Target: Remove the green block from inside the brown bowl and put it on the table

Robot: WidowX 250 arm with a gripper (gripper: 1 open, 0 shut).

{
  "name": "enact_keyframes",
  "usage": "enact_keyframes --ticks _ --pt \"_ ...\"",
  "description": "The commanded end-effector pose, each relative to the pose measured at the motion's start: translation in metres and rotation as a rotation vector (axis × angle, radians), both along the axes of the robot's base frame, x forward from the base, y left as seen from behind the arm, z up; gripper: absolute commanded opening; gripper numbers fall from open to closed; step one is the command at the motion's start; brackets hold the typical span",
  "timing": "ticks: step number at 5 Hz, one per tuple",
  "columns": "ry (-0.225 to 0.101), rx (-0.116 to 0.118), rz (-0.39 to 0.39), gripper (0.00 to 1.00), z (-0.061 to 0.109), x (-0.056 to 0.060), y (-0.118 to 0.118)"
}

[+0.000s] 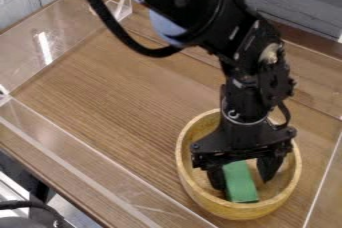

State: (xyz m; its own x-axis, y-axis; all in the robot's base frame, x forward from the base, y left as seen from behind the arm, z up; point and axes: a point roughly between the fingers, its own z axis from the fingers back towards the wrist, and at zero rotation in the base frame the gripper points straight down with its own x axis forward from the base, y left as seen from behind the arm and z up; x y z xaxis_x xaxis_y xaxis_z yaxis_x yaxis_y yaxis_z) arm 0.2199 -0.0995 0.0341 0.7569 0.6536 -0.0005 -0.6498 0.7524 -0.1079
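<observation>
The green block (pixel 241 184) lies inside the brown bowl (pixel 195 188) at the lower right of the table (pixel 120 82). My black gripper (pixel 242 168) points straight down into the bowl, open, with one finger on each side of the block's upper end. The fingertips sit low inside the bowl, and the block's far end is hidden behind the gripper. The jaws stand wide and I see no squeeze on the block.
Low clear plastic walls (pixel 54 137) edge the tabletop on the left and front. The black arm (pixel 201 17) reaches in from the top. The bowl sits close to the front right wall.
</observation>
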Motion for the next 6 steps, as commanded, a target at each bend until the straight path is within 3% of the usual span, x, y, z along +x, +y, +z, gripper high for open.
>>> enact_keyframes --ticks 1,2,6 --pt "-0.033 -0.008 -0.006 1.00 0.003 0.006 -0.003" --pt "-0.035 -0.006 -0.003 0.00 0.000 0.008 -0.002" --pt "-0.031 0.042 -0.058 0.00 0.033 0.014 0.004"
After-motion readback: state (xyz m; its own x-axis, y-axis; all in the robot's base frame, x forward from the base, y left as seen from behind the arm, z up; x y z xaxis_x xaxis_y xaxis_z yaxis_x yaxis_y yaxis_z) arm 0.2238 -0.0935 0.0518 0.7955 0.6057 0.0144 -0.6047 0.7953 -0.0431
